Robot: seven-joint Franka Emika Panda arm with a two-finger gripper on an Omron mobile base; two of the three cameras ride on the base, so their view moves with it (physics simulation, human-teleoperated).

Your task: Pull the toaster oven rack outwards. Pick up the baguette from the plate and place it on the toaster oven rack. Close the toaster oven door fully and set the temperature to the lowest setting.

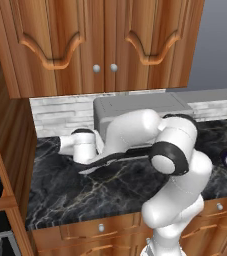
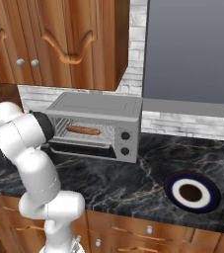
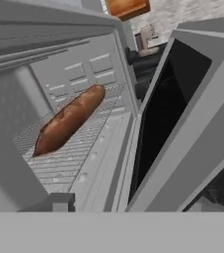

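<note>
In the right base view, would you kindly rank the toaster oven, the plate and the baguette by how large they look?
1. toaster oven
2. plate, though it sits nearer the camera
3. baguette, lying inside the oven

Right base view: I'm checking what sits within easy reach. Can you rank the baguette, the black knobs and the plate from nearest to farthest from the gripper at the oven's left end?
1. baguette, on the rack inside the toaster oven, nearest its left end.
2. black knobs, on the oven's right panel.
3. plate, empty, far right on the counter.
</note>
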